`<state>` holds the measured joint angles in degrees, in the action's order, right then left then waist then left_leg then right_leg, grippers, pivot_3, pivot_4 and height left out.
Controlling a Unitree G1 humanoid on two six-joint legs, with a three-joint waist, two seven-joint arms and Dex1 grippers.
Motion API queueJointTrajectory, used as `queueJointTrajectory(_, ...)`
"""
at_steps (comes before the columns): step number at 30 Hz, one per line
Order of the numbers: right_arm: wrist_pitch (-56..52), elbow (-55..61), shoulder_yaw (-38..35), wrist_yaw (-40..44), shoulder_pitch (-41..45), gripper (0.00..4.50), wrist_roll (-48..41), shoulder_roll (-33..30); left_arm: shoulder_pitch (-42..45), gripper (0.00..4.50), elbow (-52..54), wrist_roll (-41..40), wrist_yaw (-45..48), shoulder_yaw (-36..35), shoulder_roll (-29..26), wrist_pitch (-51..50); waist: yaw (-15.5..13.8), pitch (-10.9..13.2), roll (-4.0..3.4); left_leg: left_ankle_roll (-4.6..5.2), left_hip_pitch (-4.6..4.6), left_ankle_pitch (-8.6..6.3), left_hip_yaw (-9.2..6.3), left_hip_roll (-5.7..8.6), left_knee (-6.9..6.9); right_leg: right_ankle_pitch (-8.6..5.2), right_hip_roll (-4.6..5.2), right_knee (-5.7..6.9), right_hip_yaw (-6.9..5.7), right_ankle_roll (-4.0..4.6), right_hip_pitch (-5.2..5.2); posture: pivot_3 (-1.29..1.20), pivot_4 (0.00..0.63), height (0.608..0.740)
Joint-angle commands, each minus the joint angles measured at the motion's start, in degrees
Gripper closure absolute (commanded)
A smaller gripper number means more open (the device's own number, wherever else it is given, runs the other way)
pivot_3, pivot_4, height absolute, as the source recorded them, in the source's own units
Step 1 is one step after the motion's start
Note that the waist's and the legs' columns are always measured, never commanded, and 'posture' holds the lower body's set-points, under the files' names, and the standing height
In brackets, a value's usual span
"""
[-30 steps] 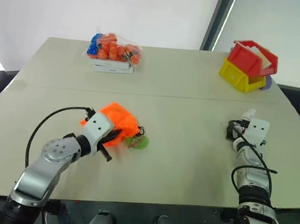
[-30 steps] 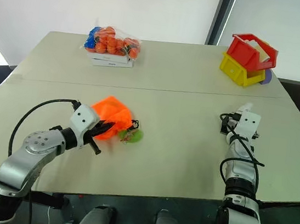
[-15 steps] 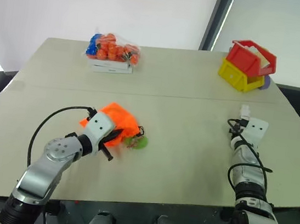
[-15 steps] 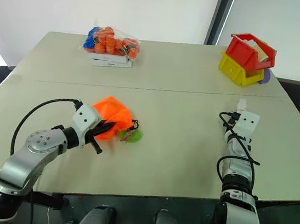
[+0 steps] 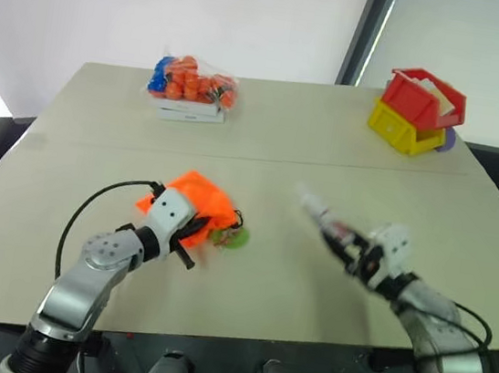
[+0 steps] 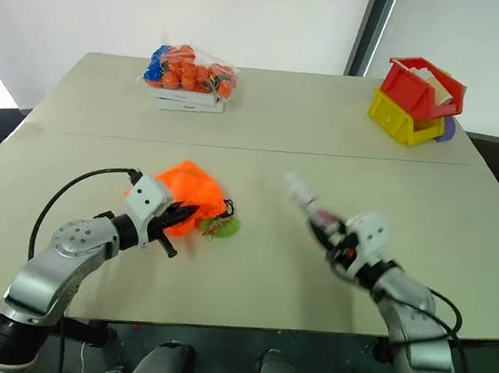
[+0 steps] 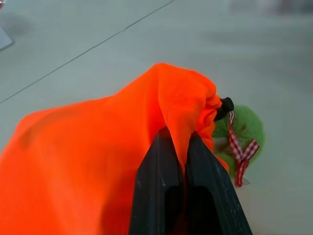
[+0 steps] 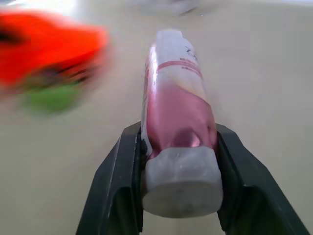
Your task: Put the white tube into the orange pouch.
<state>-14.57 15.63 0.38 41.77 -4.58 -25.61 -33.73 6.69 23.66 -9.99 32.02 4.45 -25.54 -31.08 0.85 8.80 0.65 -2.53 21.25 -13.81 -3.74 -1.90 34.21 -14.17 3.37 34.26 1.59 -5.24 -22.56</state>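
The orange pouch (image 5: pixel 198 196) lies on the table left of centre. Its black cord ends in a green tag (image 5: pixel 234 237) beside it. My left gripper (image 7: pixel 177 136) is shut on a fold of the pouch's fabric near the gathered mouth. The white tube (image 8: pixel 177 93), with a red-pink label, is clamped by its cap end in my right gripper (image 8: pixel 178 134). In the head views the white tube (image 5: pixel 321 214) hovers over the table right of the pouch, a hand's width away. Its free end points past the far side of the pouch.
A clear bag of orange and blue items (image 5: pixel 190 81) rests on a white box at the far left. Red and yellow bins (image 5: pixel 416 113) are stacked at the far right corner. A seam crosses the table (image 5: pixel 344 167) behind the pouch.
My right arm has swung in from the table's right side toward the middle, carrying the white tube, which now points past the far side of the pouch. The left gripper and pouch have stayed put.
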Motion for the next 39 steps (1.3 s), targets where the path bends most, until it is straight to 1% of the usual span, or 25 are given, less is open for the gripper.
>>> queueJointTrajectory(1, -4.31, 7.10, 1.43, 2.05, 0.04, 3.24, -3.26, -0.51, 0.32, 4.50, 1.86, -0.89, -0.24, 0.14, 0.39, 0.03, 0.24, 0.03, 0.05, 0.00, 0.00, 0.00, 0.01, 0.00, 0.03, 0.02, 0.01, -0.01, 0.01, 0.04, -0.01, 0.00, 0.150, 0.740)
queueJointTrajectory(7, -8.04, 8.98, 6.60, 1.10, 3.27, 3.24, -1.16, 1.98, 0.73, 4.50, 3.49, -1.23, -0.64, 1.01, 0.70, -0.92, 0.04, 0.15, 0.27, -0.03, 0.05, -0.02, 0.01, 0.01, 0.17, 0.04, 0.06, -0.11, 0.00, 0.08, -0.07, 0.00, 0.150, 0.740)
queueJointTrajectory(13, -9.42, 8.47, 9.27, 0.59, 6.17, 3.24, 0.52, 3.71, 1.07, 4.50, 4.47, -1.40, -1.09, 1.82, 1.25, -1.53, -0.25, 0.14, 0.29, -0.03, 0.14, -0.01, 0.04, 0.07, 0.03, 0.07, 0.13, -0.13, -0.01, 0.10, -0.12, 0.00, 0.150, 0.740)
queueJointTrajectory(14, -9.37, 7.81, 9.30, -0.34, 7.07, 3.24, 0.86, 4.75, 1.03, 4.50, 4.81, -1.60, -0.94, 1.94, 1.27, -1.57, -0.26, 0.13, 0.30, -0.03, 0.14, -0.01, 0.03, 0.07, 0.00, 0.14, 0.12, -0.12, -0.02, 0.23, -0.11, 0.00, 0.150, 0.740)
queueJointTrajectory(17, -9.25, 5.41, 10.66, -2.51, 10.16, 3.24, 3.37, 7.32, 0.90, 4.50, 5.97, -2.48, -0.08, 2.07, 1.10, -1.92, -0.02, 0.12, 0.31, -0.02, 0.13, -0.01, -0.03, 0.05, -0.06, 0.14, 0.05, -0.09, -0.05, 0.23, -0.14, 0.00, 0.150, 0.740)
queueJointTrajectory(20, -8.50, 3.12, 11.59, -4.00, 12.40, 3.24, 5.87, 9.62, 0.82, 4.50, 6.69, -3.11, 0.53, 2.18, 0.88, -2.33, 0.00, 0.12, 0.31, -0.02, 0.08, -0.01, -0.04, 0.04, -0.05, 0.04, 0.02, -0.05, -0.05, 0.05, -0.13, 0.00, 0.150, 0.740)
queueJointTrajectory(28, -8.68, -0.86, 15.86, -4.70, 17.75, 3.24, 10.84, 13.68, 1.10, 4.50, 7.38, -3.93, 1.22, 3.23, 0.09, -2.57, -0.06, 0.12, 0.30, -0.02, 0.09, 0.00, -0.04, 0.04, -0.01, 0.13, 0.03, -0.05, -0.05, 0.20, -0.12, 0.00, 0.150, 0.740)
queueJointTrajectory(34, -12.09, -7.30, 17.82, -10.55, 25.02, 3.24, 15.75, 20.17, 1.00, 4.50, 8.56, -4.83, 1.83, 3.93, -0.29, -3.13, 0.19, 0.12, 0.30, -0.01, 0.07, 0.00, -0.06, 0.04, -0.02, 0.19, -0.01, 0.03, -0.05, 0.29, -0.14, 0.00, 0.150, 0.740)
queueJointTrajectory(39, -10.85, -8.69, 19.19, -10.23, 26.47, 3.24, 18.38, 20.77, 0.53, 4.50, 8.52, -4.49, 1.54, 3.31, -0.86, -3.11, -0.12, 0.10, 0.30, -0.02, 0.09, 0.00, -0.10, 0.04, -0.02, 0.19, -0.02, 0.05, -0.05, 0.29, -0.14, 0.00, 0.150, 0.740)
